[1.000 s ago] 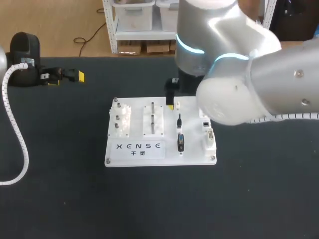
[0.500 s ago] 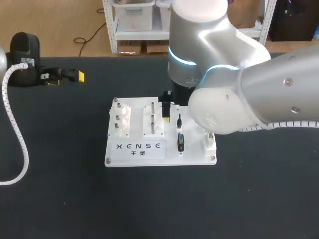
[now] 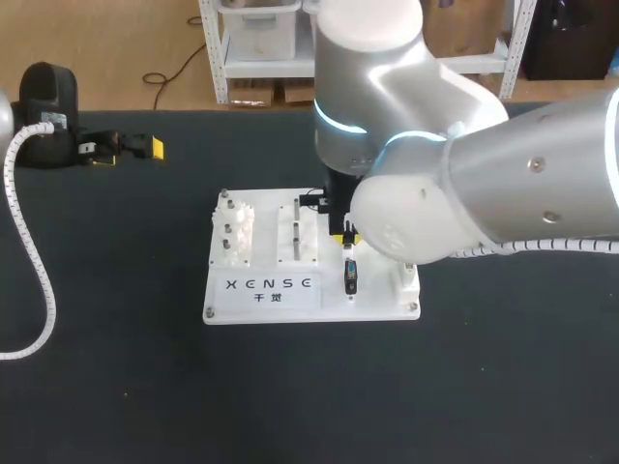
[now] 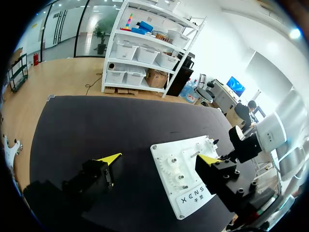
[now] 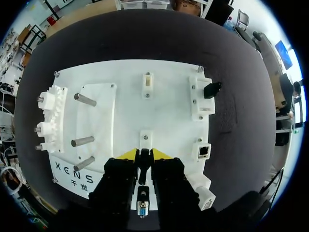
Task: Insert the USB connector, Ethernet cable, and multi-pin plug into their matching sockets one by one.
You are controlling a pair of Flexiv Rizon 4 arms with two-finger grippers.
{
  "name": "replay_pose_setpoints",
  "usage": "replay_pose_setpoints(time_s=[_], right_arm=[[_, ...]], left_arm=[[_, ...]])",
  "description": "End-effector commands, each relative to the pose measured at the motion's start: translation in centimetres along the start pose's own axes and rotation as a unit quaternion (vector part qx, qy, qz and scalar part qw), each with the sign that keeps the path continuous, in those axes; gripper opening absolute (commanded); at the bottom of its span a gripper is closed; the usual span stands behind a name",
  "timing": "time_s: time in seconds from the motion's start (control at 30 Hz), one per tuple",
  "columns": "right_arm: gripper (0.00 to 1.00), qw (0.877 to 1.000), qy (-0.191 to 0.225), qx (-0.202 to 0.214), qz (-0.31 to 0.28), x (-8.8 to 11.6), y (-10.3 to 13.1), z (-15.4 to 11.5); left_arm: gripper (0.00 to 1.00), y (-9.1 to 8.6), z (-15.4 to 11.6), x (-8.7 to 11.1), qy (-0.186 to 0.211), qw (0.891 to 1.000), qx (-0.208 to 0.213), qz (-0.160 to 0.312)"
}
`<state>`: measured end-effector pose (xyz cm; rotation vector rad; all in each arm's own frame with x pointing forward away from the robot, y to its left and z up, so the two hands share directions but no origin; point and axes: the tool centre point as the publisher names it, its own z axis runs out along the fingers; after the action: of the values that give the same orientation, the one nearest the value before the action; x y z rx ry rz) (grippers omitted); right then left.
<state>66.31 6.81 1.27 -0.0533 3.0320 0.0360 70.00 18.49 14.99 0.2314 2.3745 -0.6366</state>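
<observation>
Right hand (image 3: 342, 235) hangs low over the middle of the white board (image 3: 261, 300). It is largely hidden under its own bulky arm (image 3: 455, 193), which enters from the right. Two yellow tips show just beyond the multi-pin plug (image 3: 350, 277), which lies on the board's near part. Gears (image 3: 235, 232) stand at the board's left end. Left hand (image 3: 128, 153) sits well apart, near the far left of the dark surface (image 3: 145, 387), spread wide and holding nothing.

From the left wrist, the left hand (image 4: 158, 158) is spread wide with nothing between its tips. The board (image 4: 193, 193) lies ahead of it, with the right hand (image 4: 244, 145) over the board's far side.

From the right wrist, the right hand (image 5: 145, 153) looks straight down on the board (image 5: 164, 96). Its fingers (image 5: 126, 154) stand narrowly apart and straddle a thin black plug (image 5: 143, 162). They are just closing on its sides. A small white block (image 5: 145, 137) sits just ahead of the plug. The multi-pin plug (image 5: 142, 209) lies under the hand, in line behind the black plug. An Ethernet socket (image 5: 203, 151) sits beside the hand. Metal pins (image 5: 84, 99) and gears (image 5: 48, 116) stand on the hand's other side.
</observation>
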Motion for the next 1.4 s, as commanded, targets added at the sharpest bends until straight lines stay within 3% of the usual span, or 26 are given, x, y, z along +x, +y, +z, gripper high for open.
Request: replay_pose_setpoints(time_s=[0.03, 0.5, 1.0, 1.4], right_arm=[[0.00, 1.000, -0.006, -0.004, -0.004, 0.1, 0.1, -0.2], [0.00, 0.999, -0.033, -0.031, 0.003, -0.7, -1.4, -3.2], [0.00, 0.999, -0.047, 0.019, 0.003, -0.1, -6.3, -1.3], [0.00, 0.998, -0.048, 0.023, 0.018, -0.6, -7.5, -0.9]], left_arm=[[1.00, 0.0, 0.0, 0.0, 0.000, 1.000, 0.000, 0.000], [1.00, 0.0, 0.0, 0.0, 0.000, 1.000, 0.000, 0.000], [1.00, 0.0, 0.0, 0.0, 0.000, 1.000, 0.000, 0.000], [1.00, 0.0, 0.0, 0.0, 0.000, 1.000, 0.000, 0.000]])
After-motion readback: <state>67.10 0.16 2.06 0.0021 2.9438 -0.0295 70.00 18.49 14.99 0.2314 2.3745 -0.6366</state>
